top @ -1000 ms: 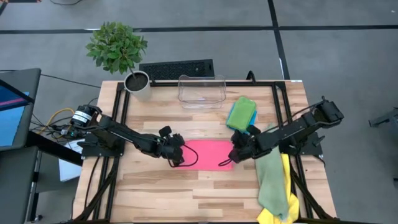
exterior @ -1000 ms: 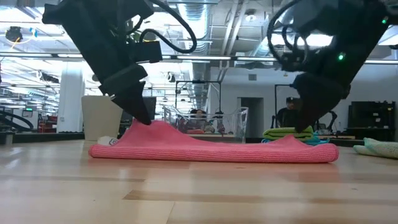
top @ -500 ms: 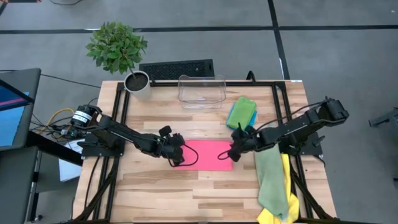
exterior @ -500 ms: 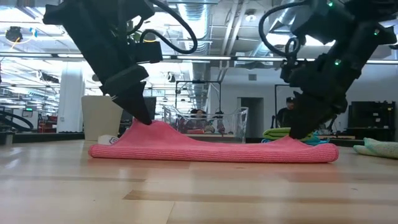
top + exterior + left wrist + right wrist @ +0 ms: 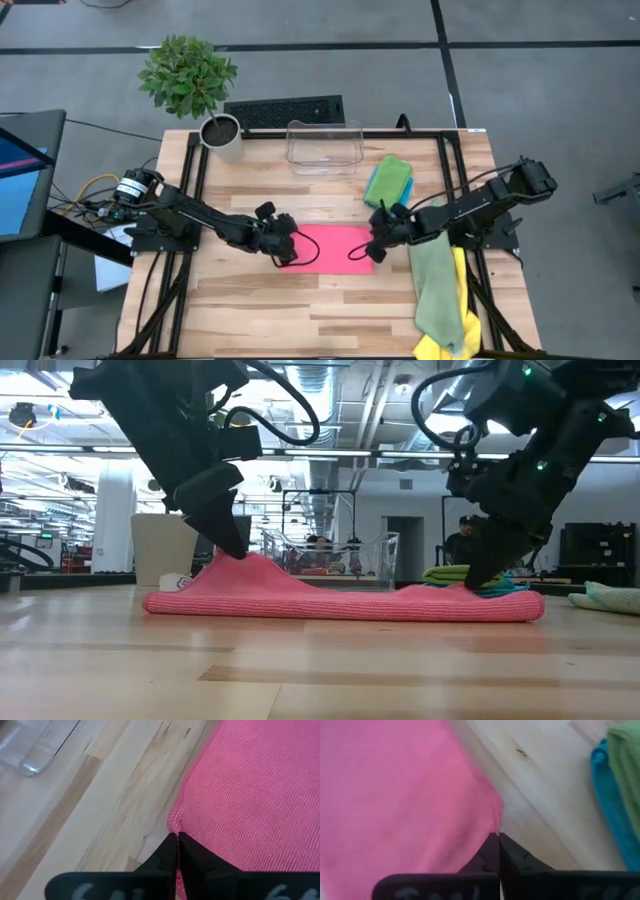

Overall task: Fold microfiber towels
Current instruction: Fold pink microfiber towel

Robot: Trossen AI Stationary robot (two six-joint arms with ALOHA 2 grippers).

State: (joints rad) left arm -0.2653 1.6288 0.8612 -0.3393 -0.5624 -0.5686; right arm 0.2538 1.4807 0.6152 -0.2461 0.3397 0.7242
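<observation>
The pink towel (image 5: pixel 335 247) lies as a flat oblong on the wooden table, mid-table. My left gripper (image 5: pixel 281 243) is shut on its far left corner, and my right gripper (image 5: pixel 375 243) is shut at its far right corner. In the low view the left corner stands up as a peak (image 5: pixel 240 565) under my left gripper (image 5: pixel 232 550). The right end lies nearly flat under my right gripper (image 5: pixel 477 575). A bright green towel (image 5: pixel 389 178) lies folded on a bright blue one behind the pink towel. My left gripper pinches the pink towel's far left corner (image 5: pixel 175 826) between its two fingers, slanting down from the table's left. The corner is lifted into a small peak, and the remainder of the towel lies on the table. My right gripper pinches the pink towel's far right corner (image 5: pixel 491 827) at its fingertips, slanting down from the table's right. The corner sits low, close to the table.
A pale sage towel (image 5: pixel 435 285) lies over a yellow one (image 5: pixel 440 347) at the table's near right. A clear plastic bin (image 5: pixel 323 146) stands at the far edge, a potted plant (image 5: pixel 190 78) at the far left, and a keyboard (image 5: pixel 283 110) behind the bin.
My right gripper has gone a little down toward the table top and tipped. The small peak of pink cloth under it has sunk nearly flat. My left gripper has kept still with its corner raised.
</observation>
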